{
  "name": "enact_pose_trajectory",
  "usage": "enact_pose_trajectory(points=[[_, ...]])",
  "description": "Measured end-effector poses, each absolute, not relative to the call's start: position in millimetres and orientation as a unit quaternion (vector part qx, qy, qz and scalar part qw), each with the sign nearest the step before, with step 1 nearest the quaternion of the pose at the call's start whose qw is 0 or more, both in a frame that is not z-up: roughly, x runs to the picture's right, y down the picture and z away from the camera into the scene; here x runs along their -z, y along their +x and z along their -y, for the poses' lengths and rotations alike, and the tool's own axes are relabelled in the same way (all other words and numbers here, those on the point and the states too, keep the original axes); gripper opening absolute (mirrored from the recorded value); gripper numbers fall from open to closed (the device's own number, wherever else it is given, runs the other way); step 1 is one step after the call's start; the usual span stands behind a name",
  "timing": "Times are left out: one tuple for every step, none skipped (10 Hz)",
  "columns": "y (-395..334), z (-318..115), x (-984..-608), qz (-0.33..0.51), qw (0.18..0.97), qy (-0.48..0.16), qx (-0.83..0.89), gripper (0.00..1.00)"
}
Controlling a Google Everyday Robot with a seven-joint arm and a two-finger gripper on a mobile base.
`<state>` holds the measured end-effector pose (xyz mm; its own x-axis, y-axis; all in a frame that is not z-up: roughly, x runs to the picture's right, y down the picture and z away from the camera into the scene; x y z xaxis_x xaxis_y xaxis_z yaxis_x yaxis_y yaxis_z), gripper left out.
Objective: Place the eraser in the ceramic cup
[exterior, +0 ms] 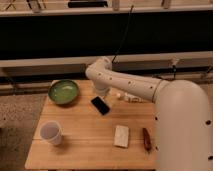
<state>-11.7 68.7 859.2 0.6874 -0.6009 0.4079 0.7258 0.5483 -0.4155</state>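
The robot's white arm (135,85) is reaching in from the right over the wooden table (85,150), bending at a rounded joint above the far middle of the tabletop and turning down towards the wood. At its end the gripper (102,93) is hanging just beyond the far end of the eraser (100,105), close over it. Most of the gripper is hiding under the arm's last link. Its fingers are standing spread apart, pinching nothing.

The eraser, a flat black slab, is lying on the wood near the middle of the table and angling from far left to near right. The ceramic cup (51,133) is standing upright by the near left corner, well apart from the eraser, its round mouth facing up.

A green bowl (63,91) is sitting at the far left corner, to the left of the gripper. A cream block (121,135) is lying flat at the near right of the eraser, and a red pen-like object (146,138) is lying just to the right of that block, pointing roughly near to far. A small pale thing (131,97) is showing on the far side of the table under the arm, too unclear to name.
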Motion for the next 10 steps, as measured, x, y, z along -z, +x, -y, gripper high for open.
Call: enact_pose_trajectory(points=[[-12, -69, -861, 0.111, 0.869, -0.287, 0.388, 0.8], [-12, -73, -867, 0.112, 0.863, -0.288, 0.399, 0.8], [-15, -77, -870, 0.116, 0.859, -0.29, 0.406, 0.8], [-20, -77, -873, 0.12, 0.854, -0.289, 0.416, 0.8], [-19, -78, -877, 0.123, 0.847, -0.289, 0.428, 0.8], [-19, -78, -880, 0.124, 0.843, -0.289, 0.437, 0.8], [-19, -80, -882, 0.125, 0.839, -0.29, 0.443, 0.8], [-20, -84, -886, 0.126, 0.833, -0.292, 0.453, 0.8], [-20, -88, -890, 0.127, 0.828, -0.294, 0.461, 0.8], [-19, -90, -892, 0.128, 0.824, -0.294, 0.467, 0.8]])
